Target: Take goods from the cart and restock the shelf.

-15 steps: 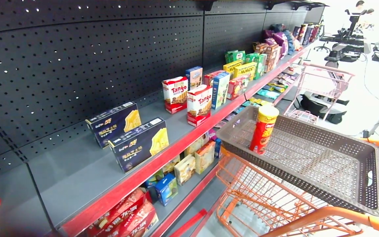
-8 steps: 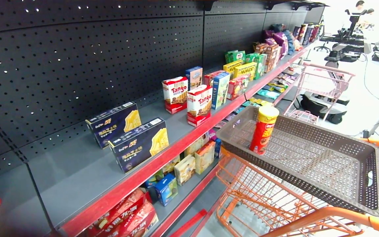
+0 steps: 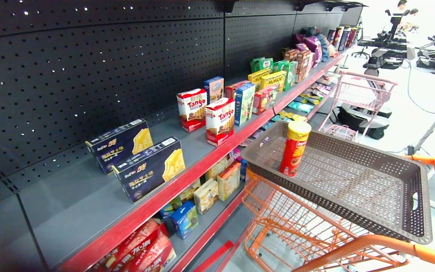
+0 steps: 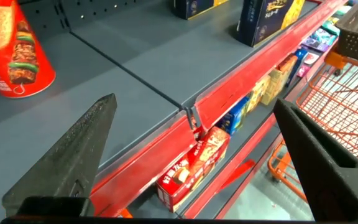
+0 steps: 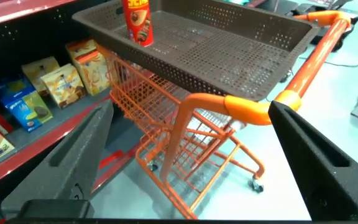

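Observation:
A red chip can (image 3: 294, 148) with a yellow lid stands upright near the shelf-side edge of a brown perforated basket (image 3: 357, 189). The basket rests on top of an orange cart (image 3: 300, 234) beside the shelf (image 3: 77, 204). The right wrist view shows the can (image 5: 137, 22), the basket (image 5: 229, 50) and the cart's orange handle (image 5: 253, 107). My right gripper (image 5: 190, 107) hangs open and empty beside that handle. My left gripper (image 4: 194, 102) is open and empty over the shelf's red front edge (image 4: 241, 81). Another red can (image 4: 11, 53) stands on the shelf near it.
Two dark blue boxes (image 3: 149, 168) and red-and-white wafer boxes (image 3: 219, 121) stand on the shelf, with more goods farther along. Bare shelf board (image 3: 62, 215) lies near me. The lower shelf holds small boxes (image 3: 206, 194). A pink cart (image 3: 361, 94) stands farther down the aisle.
The whole head picture has shifted a little to the left, so the camera moved. The can, basket and shelf goods keep their places.

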Tool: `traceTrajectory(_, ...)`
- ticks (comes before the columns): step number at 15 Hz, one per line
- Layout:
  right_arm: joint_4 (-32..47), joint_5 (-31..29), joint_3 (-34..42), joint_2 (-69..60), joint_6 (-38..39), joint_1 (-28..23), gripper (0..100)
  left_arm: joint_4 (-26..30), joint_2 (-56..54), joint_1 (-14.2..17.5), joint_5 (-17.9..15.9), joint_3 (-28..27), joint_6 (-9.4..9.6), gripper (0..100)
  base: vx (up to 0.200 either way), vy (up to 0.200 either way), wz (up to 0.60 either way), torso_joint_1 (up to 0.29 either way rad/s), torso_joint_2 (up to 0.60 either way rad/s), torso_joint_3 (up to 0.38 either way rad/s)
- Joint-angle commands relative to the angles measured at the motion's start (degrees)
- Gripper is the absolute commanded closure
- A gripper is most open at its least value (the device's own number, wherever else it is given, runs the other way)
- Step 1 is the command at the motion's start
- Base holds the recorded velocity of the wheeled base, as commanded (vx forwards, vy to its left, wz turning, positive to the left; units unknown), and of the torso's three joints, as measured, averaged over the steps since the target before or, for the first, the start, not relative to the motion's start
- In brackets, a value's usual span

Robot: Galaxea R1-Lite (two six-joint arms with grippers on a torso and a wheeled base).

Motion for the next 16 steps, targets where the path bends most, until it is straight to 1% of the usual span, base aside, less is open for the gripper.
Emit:
traceTrajectory(1, 3.3, 0.1, -1.3, 1.2, -0.5, -0.4, 0, 0.0, 0.1, 0.0, 0.0, 0.0, -0.01, 0, 0.0, 0.0, 0.0, 0.0, 0.0, 0.0)
traceTrajectory(2, 4.5, 0.2, -1.9, 2.9, -0.9, -1.2, 0, 0.0, 0.1, 0.0, 0.0, 0.0, -0.01, 0, 0.0, 0.0, 0.0, 0.0, 0.0, 0.0)
traceTrajectory(4, 4.1, 0.3, -1.9, 3.4, -1.4, -1.9, 0, 0.0, 0.1, 0.0, 0.0, 0.0, -0.01, 0, 0.0, 0.0, 0.0, 0.0, 0.0, 0.0)
traceTrajectory(5, 2.4, 4.3, -8.1, 4.6, -0.5, -0.9, 0, 0.0, 0.1, 0.0, 0.0, 0.0, -0.01, 0, 0.0, 0.0, 0.0, 0.0, 0.0, 0.0)
traceTrajectory(6, 1.1, 14.5, -15.2, 11.1, 2.3, 2.8, 0, 0.0, 0.1, 0.0, -0.1, 0.0, 0.08, 0, 0.0, 0.0, 0.0, 0.0, 0.0, 0.0)
traceTrajectory(7, 0.7, 10.5, -17.8, 17.2, 2.7, 2.8, 0, 0.0, 0.1, 0.0, 0.0, 0.0, -0.01, 0, 0.0, 0.0, 0.0, 0.0, 0.0, 0.0)
traceTrajectory(8, 0.1, 4.8, -19.0, 20.8, 2.7, 0.1, 0, 0.0, 0.1, 0.0, 0.0, 0.0, -0.01, 0, 0.0, 0.0, 0.0, 0.0, 0.0, 0.0)
traceTrajectory(9, -2.0, 2.9, -19.0, 24.5, 2.7, -2.4, 0, 0.0, 0.1, 0.0, 0.0, 0.0, -0.01, 0, 0.0, 0.0, 0.0, 0.0, 0.0, 0.0)
traceTrajectory(11, -3.6, 1.6, -18.7, 27.5, 3.0, -4.6, 0, 0.0, 0.1, 0.0, 0.0, 0.0, -0.01, 0, 0.0, 0.0, 0.0, 0.0, 0.0, 0.0)
traceTrajectory(14, -8.4, -2.2, -21.9, 38.3, 2.9, -10.8, 0, 0.0, 0.1, 0.0, 0.0, 0.0, -0.01, 0, 0.0, 0.0, 0.0, 0.0, 0.0, 0.0)
traceTrajectory(15, -10.8, -2.4, -22.7, 42.1, 2.8, -13.3, 0, 0.0, 0.1, 0.0, 0.0, 0.0, -0.01, 0, 0.0, 0.0, 0.0, 0.0, 0.0, 0.0)
traceTrajectory(16, -12.5, -2.2, -23.0, 44.5, 2.6, -14.0, 0, 0.0, 0.1, 0.0, 0.0, 0.0, -0.01, 0, 0.0, 0.0, 0.0, 0.0, 0.0, 0.0)
